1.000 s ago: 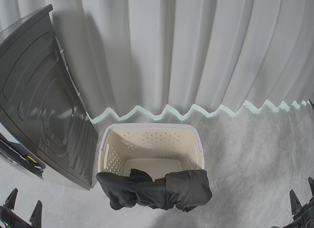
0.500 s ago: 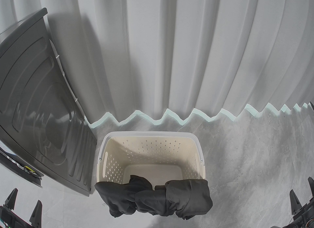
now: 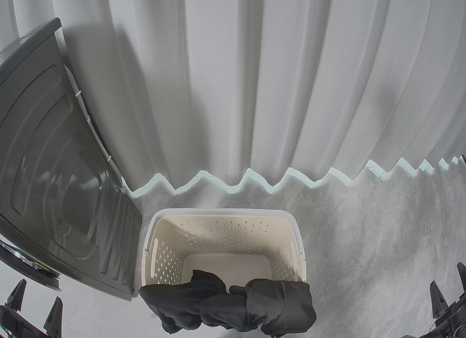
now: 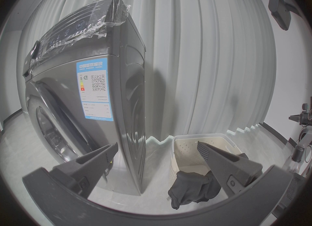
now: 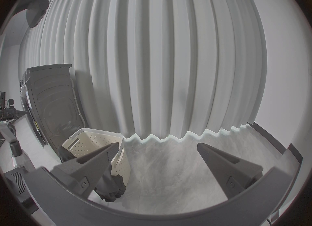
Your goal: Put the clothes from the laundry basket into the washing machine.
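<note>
A: Grippers, quick?

B: Left gripper (image 4: 157,145) is spread wide with nothing in it, and so is the right gripper (image 5: 157,145). Both are low and well apart from the load.

A: Where's the load?

B: The clothes (image 3: 228,305) are a dark bundle draped over the near rim of the laundry basket (image 3: 223,211), half hanging outside. The basket stands on the floor (image 3: 388,232) just beside the washing machine (image 3: 58,183), on its right, in front of the curtain (image 3: 267,86).

A: Risks?

B: My guess is the bundle slides off the rim onto the floor if only one end gets pinched, since it's lumpy and hangs unevenly. A grab at the rim could also catch plastic with the cloth and drag or tip the basket, which looks light. And the round door (image 4: 52,129) looks open from the left wrist view, though I can't be sure. If not, it has to be opened first, or an arm ends up holding cloth with nowhere to put it.

A: Any writing?

B: There's a blue-edged label (image 4: 94,88) on the washer's front with a square code and small print I'm not reading out. Clear film (image 4: 81,25) covers the top control panel, with faint markings under it that I can't make out. I see nothing printed on the basket or the clothes.
</note>
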